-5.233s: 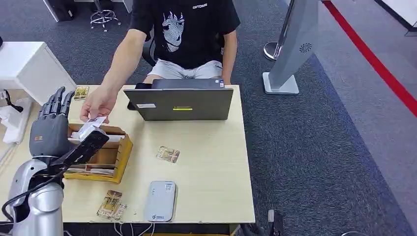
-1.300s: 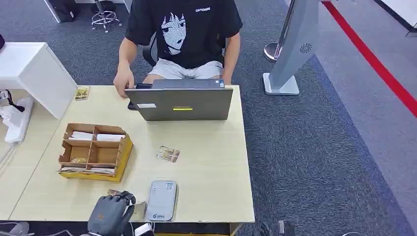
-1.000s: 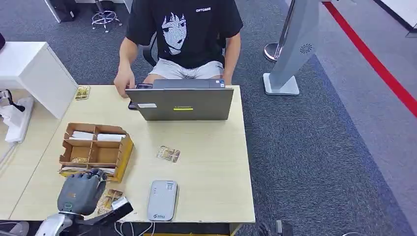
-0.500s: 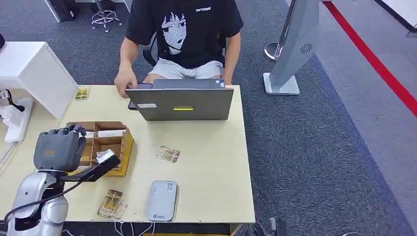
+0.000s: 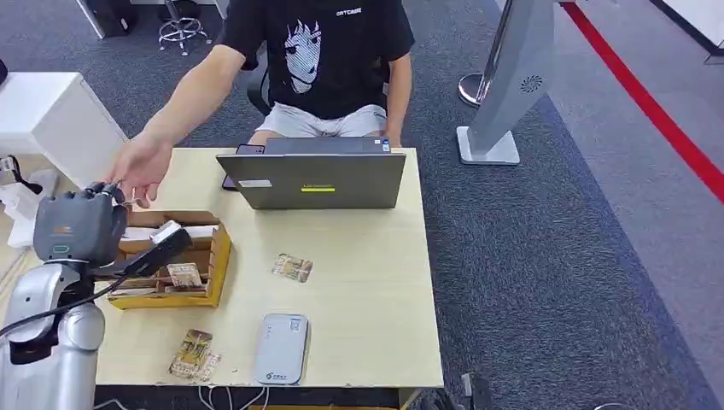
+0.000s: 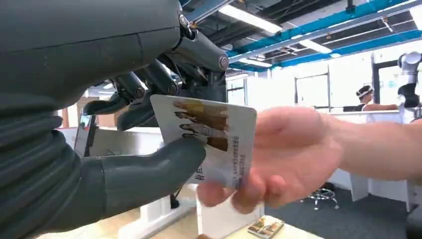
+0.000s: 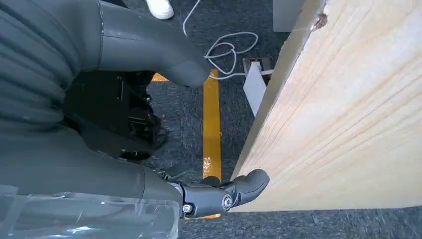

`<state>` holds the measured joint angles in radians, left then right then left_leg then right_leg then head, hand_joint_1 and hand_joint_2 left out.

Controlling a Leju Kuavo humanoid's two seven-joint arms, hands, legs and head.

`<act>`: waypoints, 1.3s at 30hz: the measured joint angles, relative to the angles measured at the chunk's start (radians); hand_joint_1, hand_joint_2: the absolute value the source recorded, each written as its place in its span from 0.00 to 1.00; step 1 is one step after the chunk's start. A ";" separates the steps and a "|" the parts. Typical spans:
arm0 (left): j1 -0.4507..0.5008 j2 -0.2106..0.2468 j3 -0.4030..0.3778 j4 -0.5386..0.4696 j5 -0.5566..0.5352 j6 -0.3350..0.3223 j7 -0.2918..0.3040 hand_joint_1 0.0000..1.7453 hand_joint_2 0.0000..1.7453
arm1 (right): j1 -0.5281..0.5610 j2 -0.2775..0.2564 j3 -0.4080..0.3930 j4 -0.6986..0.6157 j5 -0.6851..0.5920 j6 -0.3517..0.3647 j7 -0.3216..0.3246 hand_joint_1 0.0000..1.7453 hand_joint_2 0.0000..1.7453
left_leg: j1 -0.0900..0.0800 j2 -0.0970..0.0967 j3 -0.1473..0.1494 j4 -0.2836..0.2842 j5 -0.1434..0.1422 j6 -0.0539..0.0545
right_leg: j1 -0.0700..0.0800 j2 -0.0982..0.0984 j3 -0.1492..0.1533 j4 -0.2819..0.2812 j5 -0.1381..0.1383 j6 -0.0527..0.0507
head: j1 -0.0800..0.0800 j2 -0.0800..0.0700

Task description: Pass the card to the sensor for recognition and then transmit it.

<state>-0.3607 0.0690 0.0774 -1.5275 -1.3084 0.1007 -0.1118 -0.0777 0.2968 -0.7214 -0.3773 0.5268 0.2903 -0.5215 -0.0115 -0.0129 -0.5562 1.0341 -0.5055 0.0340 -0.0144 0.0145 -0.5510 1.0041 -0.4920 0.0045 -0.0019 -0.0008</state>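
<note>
My left hand (image 5: 75, 227) is raised over the table's left side, beside the cardboard organiser (image 5: 218, 254). In the left wrist view it pinches a printed card (image 6: 211, 132) between thumb (image 6: 149, 174) and fingers. A person's hand (image 5: 138, 167) reaches in from behind the table, and its fingers (image 6: 254, 191) close on the card's far edge. The grey-white card sensor (image 5: 280, 348) lies flat near the table's front edge. My right hand (image 7: 79, 124) hangs below the wooden table edge (image 7: 348, 114), fingers apart and holding nothing.
A grey laptop (image 5: 312, 179) stands open at the table's back, with the seated person behind it. Loose cards lie mid-table (image 5: 293, 267), by the front edge (image 5: 194, 354) and in the organiser (image 5: 183, 275). A white kiosk stand (image 5: 512, 77) is on the carpet to the right.
My left hand rose from the table's front edge by the sensor to beside the organiser. The person's hand left the laptop and reached across to the card.
</note>
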 joint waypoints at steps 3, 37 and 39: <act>-0.015 -0.001 0.000 0.008 -0.004 0.000 0.000 1.00 1.00 | -0.003 0.000 0.000 0.005 0.000 0.000 0.001 0.00 1.00 | 0.000 0.000 0.000 0.000 0.000 0.000 | 0.000 0.001 0.000 0.000 0.000 0.000 | 0.000 0.000; 0.426 0.220 0.038 -0.122 -0.035 0.234 -0.215 0.00 1.00 | 0.006 0.003 -0.051 -0.014 -0.066 -0.009 -0.058 0.00 1.00 | 0.001 0.001 -0.001 -0.001 -0.001 0.000 | 0.000 0.002 -0.001 0.000 -0.001 0.000 | 0.000 0.000; 0.425 0.240 0.038 -0.071 -0.053 0.264 -0.215 0.00 1.00 | 0.006 0.003 -0.052 -0.014 -0.066 -0.007 -0.059 0.00 1.00 | 0.001 0.001 -0.001 -0.001 -0.001 0.000 | 0.000 0.002 -0.001 0.000 -0.001 0.000 | 0.000 0.000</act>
<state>0.0641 0.3090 0.1156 -1.5989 -1.3619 0.3651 -0.3265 -0.0718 0.3002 -0.7733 -0.3914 0.4608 0.2834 -0.5806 -0.0109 -0.0119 -0.5573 1.0335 -0.5060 0.0335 -0.0140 0.0164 -0.5523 1.0040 -0.4926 0.0043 -0.0019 -0.0008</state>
